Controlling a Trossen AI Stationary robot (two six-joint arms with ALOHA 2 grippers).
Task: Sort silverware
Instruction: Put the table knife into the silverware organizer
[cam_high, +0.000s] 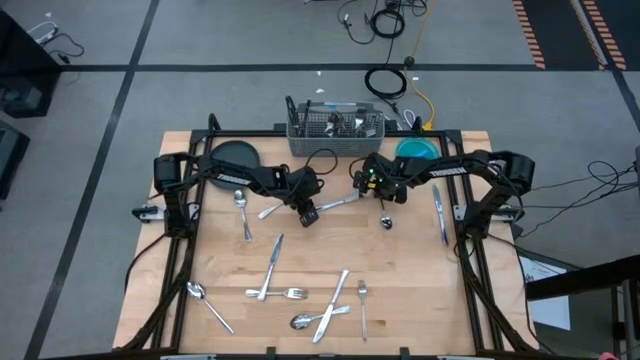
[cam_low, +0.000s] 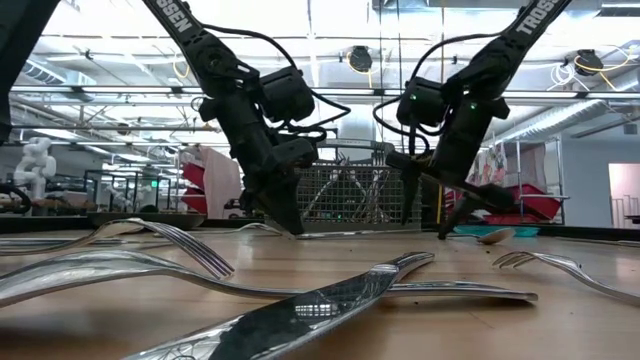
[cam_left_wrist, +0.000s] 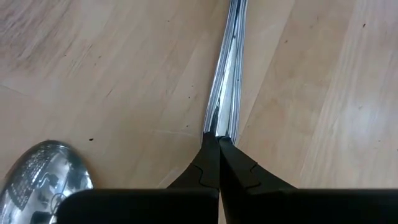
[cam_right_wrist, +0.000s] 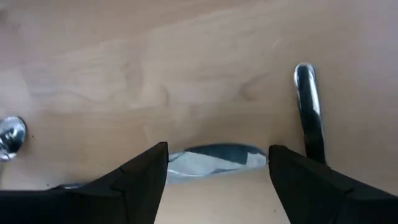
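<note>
Silverware lies loose over the wooden table (cam_high: 420, 290): a spoon (cam_high: 242, 212), a knife (cam_high: 272, 262), a fork (cam_high: 280, 293) and several more near the front edge. At mid-table my left gripper (cam_high: 305, 211) is shut on one slim silver piece (cam_high: 338, 203) that runs toward my right gripper (cam_high: 380, 193). The right gripper (cam_right_wrist: 217, 171) is open, pointing down, with a shiny flat piece (cam_right_wrist: 214, 157) between its fingers; whether it touches that piece I cannot tell. A small spoon (cam_high: 386, 222) lies just in front of it. My left gripper pinches the slim piece by its very end (cam_left_wrist: 219, 129) between the tips of its two fingers (cam_left_wrist: 208, 158). The fingers slant down from the table's left and lie in line with the piece. The piece runs about level close above the wood (cam_low: 370, 233); whether it rests there I cannot tell.
A grey wire-mesh caddy (cam_high: 335, 130) with some silverware stands at the far edge, a dark round plate (cam_high: 235, 155) to its left, a teal plate (cam_high: 415, 150) to its right. A knife (cam_high: 438, 215) lies by the right arm. A spoon bowl (cam_left_wrist: 46, 177) lies beside the left gripper.
</note>
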